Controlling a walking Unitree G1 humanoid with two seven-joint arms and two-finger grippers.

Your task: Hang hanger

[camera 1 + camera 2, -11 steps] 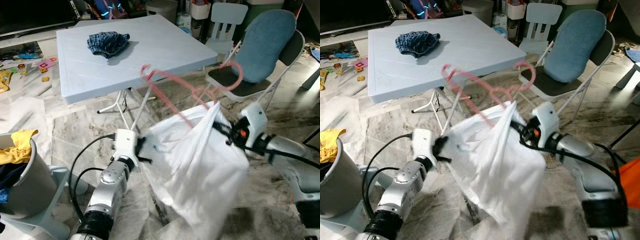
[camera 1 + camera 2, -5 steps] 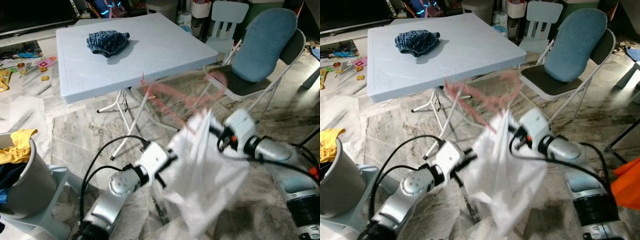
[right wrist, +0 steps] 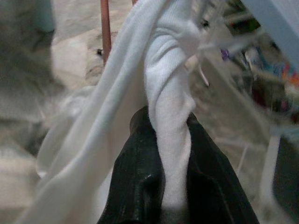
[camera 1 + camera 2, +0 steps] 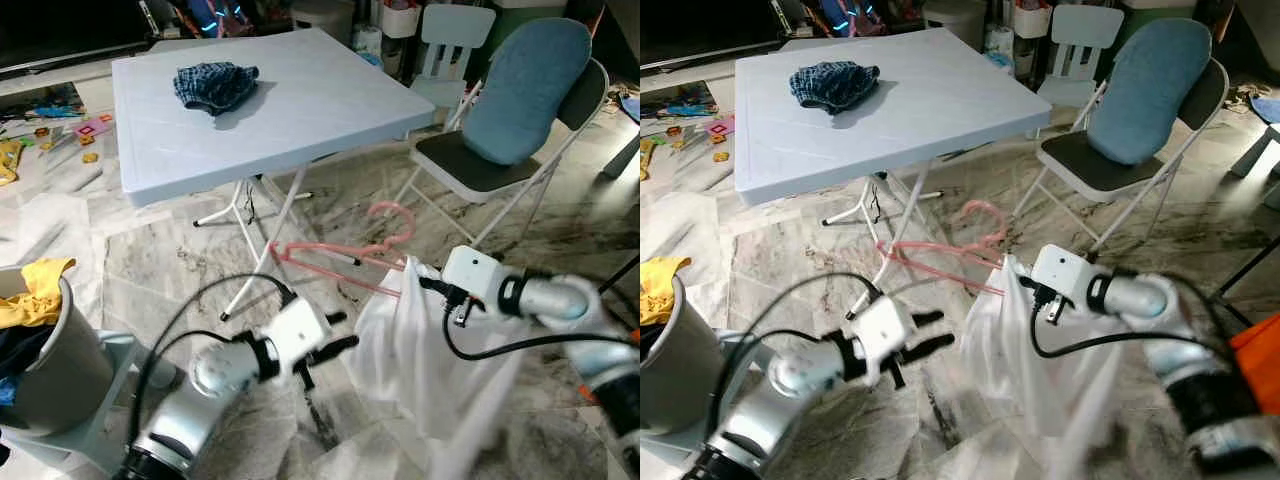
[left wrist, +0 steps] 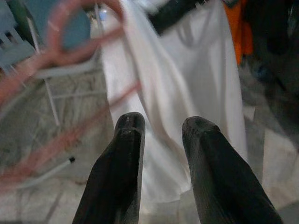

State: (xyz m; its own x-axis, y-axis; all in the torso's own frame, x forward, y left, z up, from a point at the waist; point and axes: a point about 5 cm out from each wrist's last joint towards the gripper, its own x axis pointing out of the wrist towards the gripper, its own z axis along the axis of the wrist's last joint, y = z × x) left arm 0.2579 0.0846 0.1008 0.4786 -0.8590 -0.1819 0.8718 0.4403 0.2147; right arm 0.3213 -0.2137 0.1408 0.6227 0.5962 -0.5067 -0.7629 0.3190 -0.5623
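Observation:
A pink hanger (image 4: 335,255) lies roughly level in the air, its hook (image 4: 395,215) pointing up. One end runs into the top of a white shirt (image 4: 425,350). My right gripper (image 4: 418,278) is shut on the bunched top of the shirt, which hangs down toward the floor. In the right wrist view the white cloth (image 3: 170,135) is pinched between the black fingers (image 3: 135,186). My left gripper (image 4: 335,333) is open, low and left of the shirt, not touching it. In the left wrist view its fingers (image 5: 124,158) stand apart, with the shirt (image 5: 187,70) and hanger (image 5: 70,51) beyond.
A light blue folding table (image 4: 300,110) stands just behind, with a blue checked cloth (image 4: 215,85) on it. A folding chair with a blue cushion (image 4: 520,95) is at the right. A grey laundry basket (image 4: 45,365) holding yellow clothes is at the left. The floor is marble.
The hanger and shirt have dropped from a raised tilt to a lower, level hang. My left gripper has let go of the shirt's edge and now stands open to its left.

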